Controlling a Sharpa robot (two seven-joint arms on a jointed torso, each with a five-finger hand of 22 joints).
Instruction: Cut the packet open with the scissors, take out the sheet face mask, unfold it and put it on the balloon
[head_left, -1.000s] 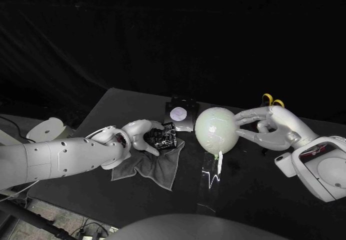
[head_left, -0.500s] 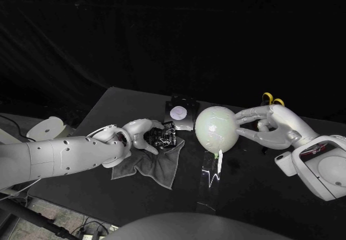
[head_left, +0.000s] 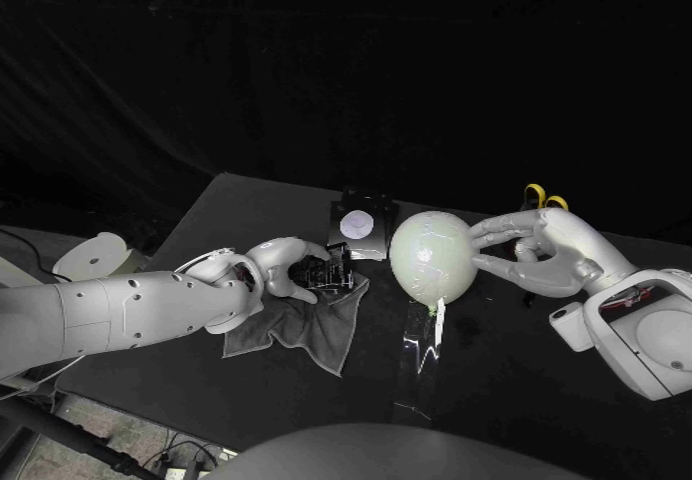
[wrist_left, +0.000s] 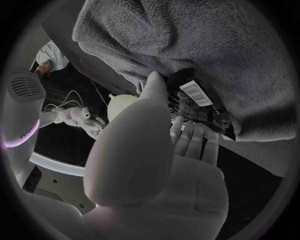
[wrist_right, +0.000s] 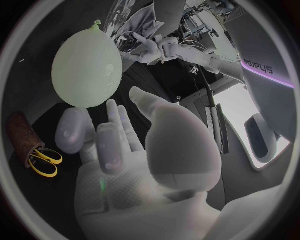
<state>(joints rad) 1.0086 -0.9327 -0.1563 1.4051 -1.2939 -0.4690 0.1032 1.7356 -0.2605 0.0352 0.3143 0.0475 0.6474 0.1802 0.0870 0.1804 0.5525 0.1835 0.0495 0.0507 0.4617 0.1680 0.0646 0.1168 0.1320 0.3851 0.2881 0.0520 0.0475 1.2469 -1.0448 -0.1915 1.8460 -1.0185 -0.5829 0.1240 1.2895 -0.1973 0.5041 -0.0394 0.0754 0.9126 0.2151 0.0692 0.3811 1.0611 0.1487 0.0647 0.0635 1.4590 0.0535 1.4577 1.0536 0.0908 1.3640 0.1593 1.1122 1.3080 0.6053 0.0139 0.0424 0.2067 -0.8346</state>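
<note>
A: Packet, where?
B: Dark packet (head_left: 329, 272) is in the L hand (head_left: 281, 270), fingers (wrist_left: 194, 140) part open round it, barcode label toward the wrist cam. It sits against the top edge of a crumpled grey cloth (head_left: 310, 325), front-left on the table (head_left: 238, 212).

A: Balloon?
B: Pale balloon (head_left: 433, 258) is mid-table, knot end toward the robot. It's just right of the packet, small gap btwn them.

A: R hand?
B: R hand (head_left: 545, 252) is at the balloon's right side. Fingers (wrist_right: 115, 125) are mostly closed, tips at the skin. Can't tell if they press on it.

A: Scissors?
B: Yellow-handled scissors (head_left: 545, 198) are stuck in a brown holder (wrist_right: 24, 131) behind the R hand, well apart from the packet.

A: Anything else?
B: Dark square item (head_left: 361, 225) w/ a pale round disc, just behind packet and balloon.
</note>
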